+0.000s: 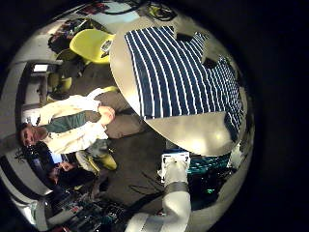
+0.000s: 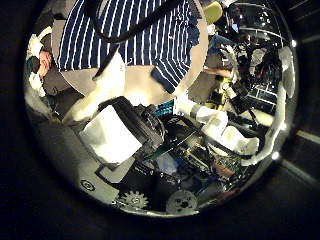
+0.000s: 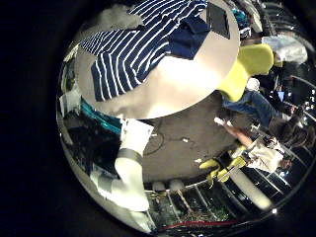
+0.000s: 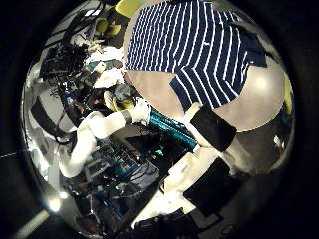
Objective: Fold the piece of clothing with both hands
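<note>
Garment: a striped shirt (image 1: 183,72), dark with thin white lines, lies spread flat on a round pale table (image 1: 193,130). It looks unfolded, with the sleeves out to the sides.
Position on table: the shirt covers about half of the top; a wide bare area of table stays free on the near side.
Left hand: it is high over the table and well apart from the cloth. Parts of the hand (image 2: 120,130) show in its thumb side view, but I cannot tell if the fingers are relaxed or curled. It holds nothing that I can see.
Right hand: also raised and well apart from the shirt. Its own parts (image 4: 214,129) show at the edge of its thumb side view; the state of the fingers cannot be told. No cloth is in it.
Step in hand: I judge that folding has not begun; both hands must first come down to the shirt.
How to do it well: bring each hand to one side of the garment, at matching places such as the two sleeves or two corners. Pinch only the upper layer of cloth, lift both sides together, and carry them over evenly.
Risk: uneven lifting can drag or wrinkle the shirt.
</note>
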`<state>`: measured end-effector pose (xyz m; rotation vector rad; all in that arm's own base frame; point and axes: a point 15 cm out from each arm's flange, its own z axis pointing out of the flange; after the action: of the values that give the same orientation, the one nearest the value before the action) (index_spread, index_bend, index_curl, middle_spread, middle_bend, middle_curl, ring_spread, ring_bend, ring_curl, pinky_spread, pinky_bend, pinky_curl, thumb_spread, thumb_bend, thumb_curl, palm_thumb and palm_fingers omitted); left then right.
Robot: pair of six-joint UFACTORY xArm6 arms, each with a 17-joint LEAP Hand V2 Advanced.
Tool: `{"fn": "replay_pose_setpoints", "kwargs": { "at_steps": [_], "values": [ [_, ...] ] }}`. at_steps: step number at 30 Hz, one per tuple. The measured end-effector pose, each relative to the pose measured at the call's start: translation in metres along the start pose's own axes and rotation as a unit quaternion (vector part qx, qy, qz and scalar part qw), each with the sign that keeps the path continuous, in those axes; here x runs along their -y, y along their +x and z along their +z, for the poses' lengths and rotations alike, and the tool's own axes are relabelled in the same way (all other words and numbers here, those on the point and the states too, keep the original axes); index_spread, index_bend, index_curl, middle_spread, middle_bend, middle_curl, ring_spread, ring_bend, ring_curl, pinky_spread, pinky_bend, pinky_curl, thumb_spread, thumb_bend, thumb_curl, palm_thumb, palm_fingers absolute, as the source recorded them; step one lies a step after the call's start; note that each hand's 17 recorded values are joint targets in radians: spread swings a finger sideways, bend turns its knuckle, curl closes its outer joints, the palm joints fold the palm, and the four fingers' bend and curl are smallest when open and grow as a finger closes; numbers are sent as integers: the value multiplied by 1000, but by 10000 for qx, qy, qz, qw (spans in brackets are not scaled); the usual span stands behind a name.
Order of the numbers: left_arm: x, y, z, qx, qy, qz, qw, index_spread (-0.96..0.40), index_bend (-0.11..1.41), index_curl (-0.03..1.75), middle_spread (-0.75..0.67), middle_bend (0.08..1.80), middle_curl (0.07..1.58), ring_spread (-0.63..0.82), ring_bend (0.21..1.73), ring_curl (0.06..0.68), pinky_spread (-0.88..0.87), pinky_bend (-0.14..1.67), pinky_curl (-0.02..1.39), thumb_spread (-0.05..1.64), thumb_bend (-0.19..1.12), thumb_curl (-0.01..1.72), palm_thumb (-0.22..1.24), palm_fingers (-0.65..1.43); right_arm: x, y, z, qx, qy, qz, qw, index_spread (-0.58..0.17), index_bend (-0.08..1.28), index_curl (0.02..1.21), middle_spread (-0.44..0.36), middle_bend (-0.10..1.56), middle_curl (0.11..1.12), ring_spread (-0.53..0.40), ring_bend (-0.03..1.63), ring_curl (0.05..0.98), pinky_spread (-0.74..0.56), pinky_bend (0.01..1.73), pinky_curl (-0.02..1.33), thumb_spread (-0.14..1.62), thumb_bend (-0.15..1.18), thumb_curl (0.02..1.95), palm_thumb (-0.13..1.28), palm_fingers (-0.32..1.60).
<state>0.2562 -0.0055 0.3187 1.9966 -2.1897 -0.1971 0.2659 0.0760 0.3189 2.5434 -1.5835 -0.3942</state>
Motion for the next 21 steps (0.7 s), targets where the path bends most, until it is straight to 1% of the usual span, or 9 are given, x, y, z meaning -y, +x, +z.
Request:
{"fn": "replay_pose_setpoints", "kwargs": {
  "at_steps": [4,10,13,16,18,21],
  "values": [
    [-2,-1,3,-29,-44,-19,10000,-351,272,741,-204,251,656,-155,711,238,-150,414,409,1160,-18,357,594,503,-1,0,1,6,-22,-3,10000,-391,166,403,-120,371,477,-124,870,272,86,897,37,1317,-13,454,675,266],
    [-5,-1,6,-42,-71,-22,10000,-343,267,733,-200,245,648,-155,702,232,-149,407,406,1158,-16,362,605,510,-3,-1,-1,5,-13,11,10000,-394,180,387,-135,375,465,-123,856,269,86,878,27,1315,-12,441,674,291],
    [-5,4,14,12,-146,77,9999,-339,260,727,-200,244,645,-155,699,230,-149,405,405,1158,-17,362,607,512,-4,1,-2,-4,11,48,10000,-396,180,381,-132,375,459,-133,846,266,87,869,22,1315,-11,436,675,300],
    [-1,3,23,259,-187,222,9992,-328,254,723,-177,210,639,-146,699,231,-144,422,412,1157,-18,364,604,486,-5,5,-3,-1,19,131,9999,-397,180,376,-131,376,454,-138,841,264,87,861,18,1315,-11,433,676,309],
    [5,-3,31,533,-181,326,9979,-294,180,697,-133,167,622,-124,728,243,-130,452,425,1154,-30,357,576,395,-6,8,-5,-7,41,184,9998,-398,183,375,-131,377,453,-139,837,262,87,857,15,1315,-11,431,676,313],
    [13,-15,44,841,-214,364,9956,-246,144,657,-80,156,588,-80,747,250,-97,482,436,1144,-42,347,513,305,-6,9,-7,-20,58,221,9997,-400,188,375,-137,372,448,-141,835,260,87,845,9,1310,-12,428,675,328]
  ]
}}
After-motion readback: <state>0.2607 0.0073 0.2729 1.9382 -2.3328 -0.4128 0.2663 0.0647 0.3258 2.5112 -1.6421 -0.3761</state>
